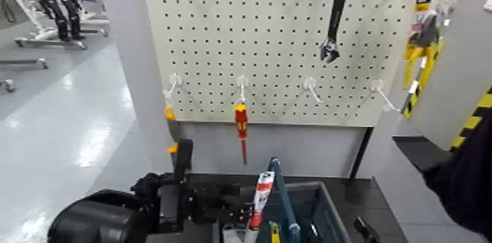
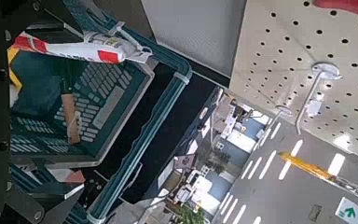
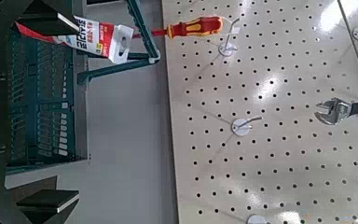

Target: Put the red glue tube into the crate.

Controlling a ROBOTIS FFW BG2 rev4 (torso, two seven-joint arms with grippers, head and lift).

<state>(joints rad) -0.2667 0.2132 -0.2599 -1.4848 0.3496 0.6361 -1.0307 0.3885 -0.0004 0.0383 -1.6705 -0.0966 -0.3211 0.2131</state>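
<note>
The red glue tube (image 1: pixel 261 196) stands tilted at the crate's (image 1: pixel 326 206) near left corner, flat white end up, beside the blue-grey bar handle (image 1: pixel 281 191). My left gripper (image 1: pixel 228 209) sits just left of the tube at the crate's rim. In the left wrist view its fingers stand wide apart, open, and the red glue tube (image 2: pixel 82 47) lies loose across the crate (image 2: pixel 103 93) opening near one finger. In the right wrist view the right gripper (image 3: pixel 47 107) is open at the crate's right edge, with the red glue tube (image 3: pixel 79 37) farther off.
A white pegboard (image 1: pixel 285 48) rises behind the crate, with a red-and-yellow screwdriver (image 1: pixel 241 127) and a black wrench (image 1: pixel 334 23) hanging on it. A wooden-handled tool (image 2: pixel 68 119) lies inside the crate. A grey post (image 1: pixel 139 70) stands on the left.
</note>
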